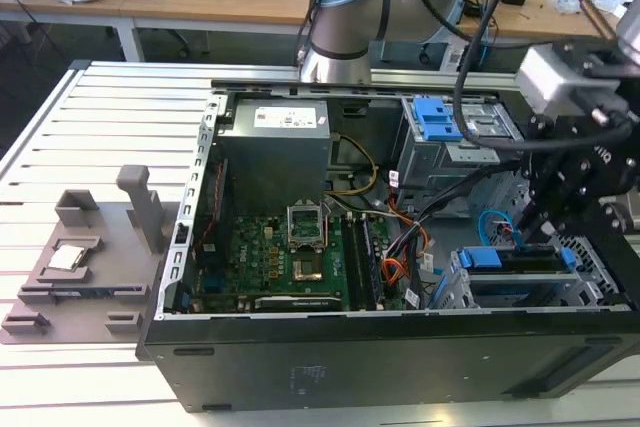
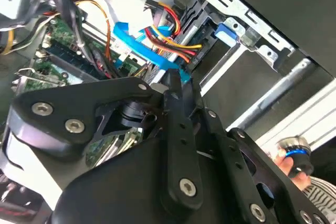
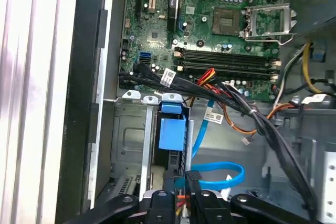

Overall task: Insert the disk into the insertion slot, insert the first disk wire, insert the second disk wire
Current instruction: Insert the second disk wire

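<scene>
The disk, framed by its blue carrier, lies inside the insertion slot, a low silver cage at the exterior view's right end of the open computer case. My black gripper hangs right over the disk's inner end. In both wrist views its fingers stand close together, pinched on the end of a flat blue disk wire that loops beside the cage. A bundle of red, yellow and orange wires runs to the same end of the disk.
A taller grey cage with a blue latch stands behind the slot. The motherboard fills the case's middle, crossed by a thick black cable bundle. A grey fixture sits on the slatted table. A hand shows beyond the case wall.
</scene>
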`<action>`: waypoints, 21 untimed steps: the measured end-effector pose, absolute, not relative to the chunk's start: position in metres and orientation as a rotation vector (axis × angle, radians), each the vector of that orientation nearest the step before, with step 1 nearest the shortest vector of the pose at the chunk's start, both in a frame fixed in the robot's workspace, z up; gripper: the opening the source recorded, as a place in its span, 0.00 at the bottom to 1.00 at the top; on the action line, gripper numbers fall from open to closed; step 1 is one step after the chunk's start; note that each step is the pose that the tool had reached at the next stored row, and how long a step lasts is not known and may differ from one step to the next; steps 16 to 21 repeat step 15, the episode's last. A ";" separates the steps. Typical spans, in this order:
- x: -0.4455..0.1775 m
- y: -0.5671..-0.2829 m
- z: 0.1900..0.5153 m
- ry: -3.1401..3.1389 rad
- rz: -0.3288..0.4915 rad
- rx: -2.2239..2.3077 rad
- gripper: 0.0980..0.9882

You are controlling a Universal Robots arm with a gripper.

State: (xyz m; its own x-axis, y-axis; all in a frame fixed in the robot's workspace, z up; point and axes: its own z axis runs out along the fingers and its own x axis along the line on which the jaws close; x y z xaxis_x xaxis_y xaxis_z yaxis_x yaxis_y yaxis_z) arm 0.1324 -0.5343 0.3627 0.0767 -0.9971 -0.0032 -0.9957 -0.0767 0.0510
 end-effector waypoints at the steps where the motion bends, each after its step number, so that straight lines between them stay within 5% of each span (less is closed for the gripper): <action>1: 0.132 -0.532 0.368 -2.109 -0.055 2.278 0.14; 3: 0.132 -0.526 0.381 -2.107 -0.049 2.276 0.01; 21: 0.132 -0.521 0.397 -2.103 -0.040 2.272 0.01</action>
